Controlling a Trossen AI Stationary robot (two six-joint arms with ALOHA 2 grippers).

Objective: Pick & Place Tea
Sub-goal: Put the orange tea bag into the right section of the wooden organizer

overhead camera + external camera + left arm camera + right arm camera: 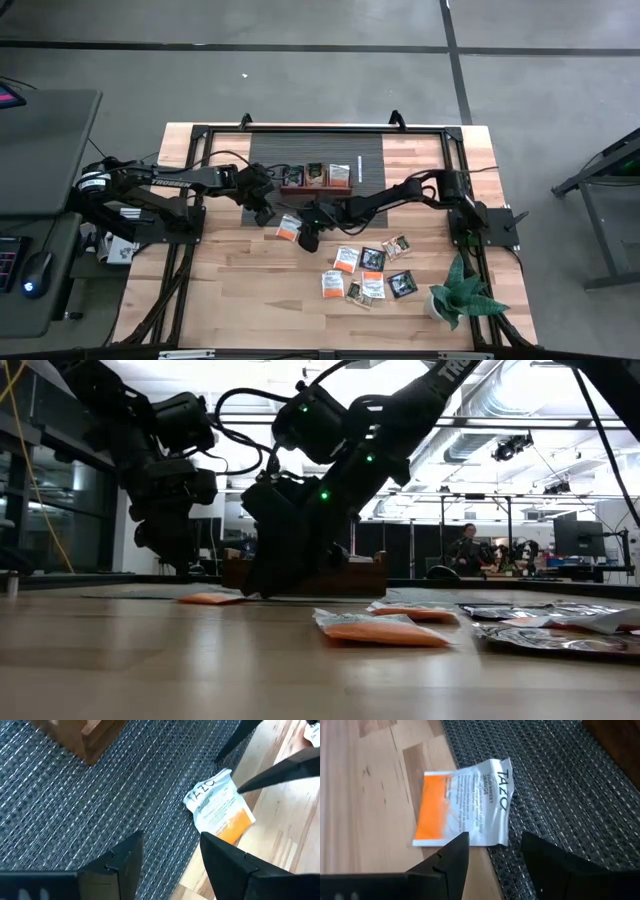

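An orange-and-white tea sachet (288, 227) lies flat, its white end on the dark woven mat (300, 150) and its orange end on the wood. My right gripper (492, 847) is open and low over it, reaching in from the right, fingertips at the sachet's white end (485, 827). My left gripper (170, 845) hangs open above the mat just left of the sachet (218, 807), touching nothing. Several more tea sachets (370, 272) lie loose on the wood to the right. The wooden tray (315, 180) on the mat holds a few sachets. My right gripper comes at the sachet slanting down from the table's right. Its two open fingertips (460, 845) stand at the edge of the white end. I cannot tell whether they touch it. The sachet lies flat on mat and wood.
A small potted plant (460, 295) stands at the table's near right corner. The black frame rails (300, 128) run round the table top. Bare wood lies toward the near left (240, 300). People and desks show in the room beyond the table (465, 550).
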